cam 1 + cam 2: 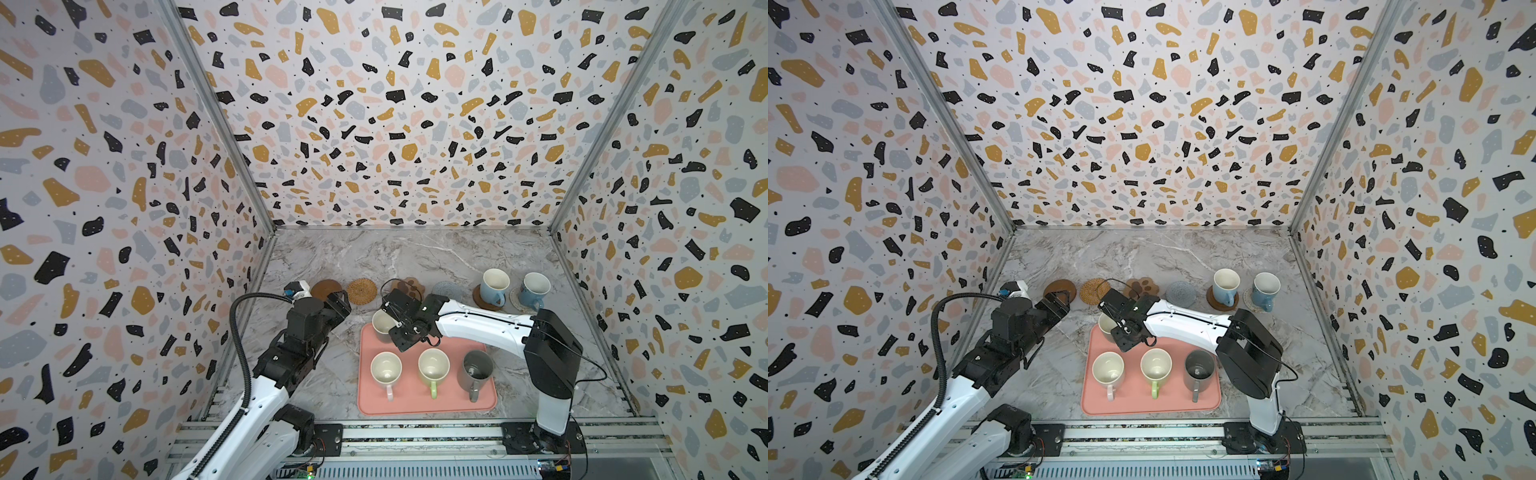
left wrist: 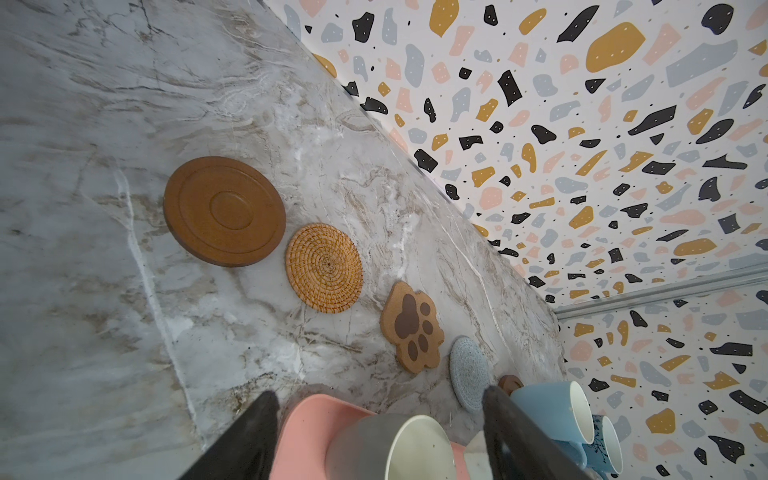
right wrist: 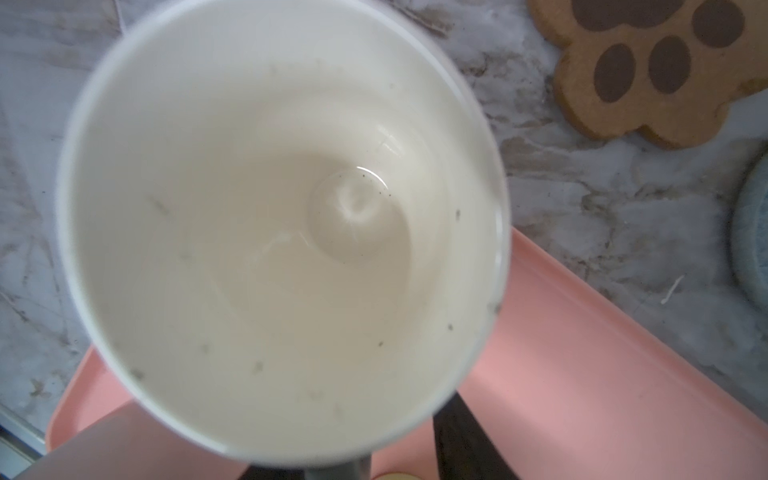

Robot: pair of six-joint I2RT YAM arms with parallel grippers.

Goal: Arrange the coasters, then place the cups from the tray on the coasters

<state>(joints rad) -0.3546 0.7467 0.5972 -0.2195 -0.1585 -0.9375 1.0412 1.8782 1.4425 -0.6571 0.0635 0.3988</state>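
The right hand hangs over the grey-beige mug, which stands at the far left corner of the flat salmon tray. One dark finger sits just outside the mug's smooth cream bowl, but I cannot tell whether the grip is made. The left hand stands wide, holding nothing, over the veined marble bench.

Along the back lie a glossy brown disc, a coiled rattan round, a tan paw shape and a knobbly crochet round. Further right, a light blue mug stands on a second brown disc, and another blue mug on a cream woven round. The pink mug, green mug and taller dark grey mug stand along the tray's near side.
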